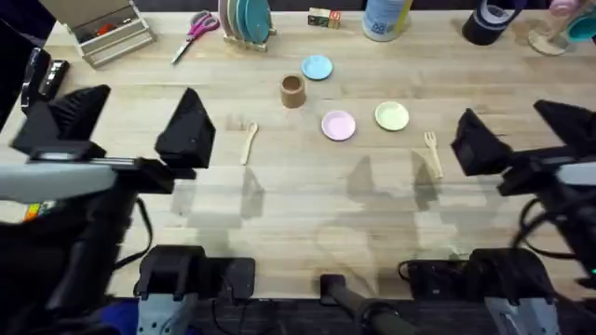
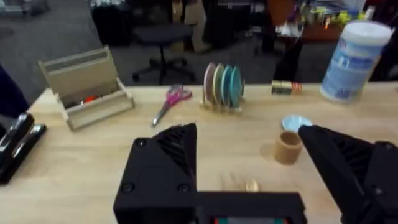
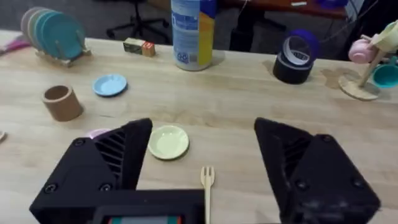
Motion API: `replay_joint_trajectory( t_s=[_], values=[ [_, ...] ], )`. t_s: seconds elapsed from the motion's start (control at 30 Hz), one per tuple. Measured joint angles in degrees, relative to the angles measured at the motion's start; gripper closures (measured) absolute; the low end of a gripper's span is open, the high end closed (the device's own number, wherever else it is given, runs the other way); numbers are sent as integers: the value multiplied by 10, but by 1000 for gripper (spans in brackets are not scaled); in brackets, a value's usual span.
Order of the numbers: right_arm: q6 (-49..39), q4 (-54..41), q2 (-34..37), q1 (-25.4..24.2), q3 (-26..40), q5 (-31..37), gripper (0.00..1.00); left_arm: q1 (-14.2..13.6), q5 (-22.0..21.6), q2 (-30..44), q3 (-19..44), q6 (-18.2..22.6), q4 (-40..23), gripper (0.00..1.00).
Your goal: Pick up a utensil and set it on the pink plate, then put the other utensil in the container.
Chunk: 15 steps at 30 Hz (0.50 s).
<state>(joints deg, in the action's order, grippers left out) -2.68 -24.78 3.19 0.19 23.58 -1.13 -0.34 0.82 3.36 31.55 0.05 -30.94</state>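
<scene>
Far left in the overhead view, the left hand (image 1: 140,116) hangs over the surface (image 1: 298,214) with its two black fingers spread wide, released, gripping nothing. At its three o'clock, just beyond the near finger, lies the spoon (image 1: 249,142), flat on the wood, bowl toward twelve o'clock and handle toward six. The left wrist view catches a pale bit of that spoon (image 2: 239,182) between the spread fingers.

Moving right, the cup (image 1: 292,90) stands upright at about one o'clock from the spoon, well apart from it. A blue plate (image 1: 317,67) sits close at the cup's one o'clock. The pink plate (image 1: 338,125) is next, lying bare at the cup's four o'clock. Just beside it, at its two o'clock, sits the yellow-green plate (image 1: 392,116).

Further right comes the fork (image 1: 432,152), flat on the surface, tines toward twelve o'clock, at about four o'clock from the yellow-green plate. From the right wrist view the fork (image 3: 207,186) lies between the fingers, tines pointing up toward the yellow-green plate (image 3: 168,142).

Finally the right hand (image 1: 521,130) hovers at the fork's three o'clock, fingers wide apart, released and holding nothing.
</scene>
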Motion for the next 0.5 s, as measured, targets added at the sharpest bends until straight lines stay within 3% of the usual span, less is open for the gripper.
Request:
replay_joint_trajectory(
  t_s=[0.5],
  values=[
    [-14,-275,259,0,313,-1,5,0,12,254,302,8,-263,7]
  ],
)
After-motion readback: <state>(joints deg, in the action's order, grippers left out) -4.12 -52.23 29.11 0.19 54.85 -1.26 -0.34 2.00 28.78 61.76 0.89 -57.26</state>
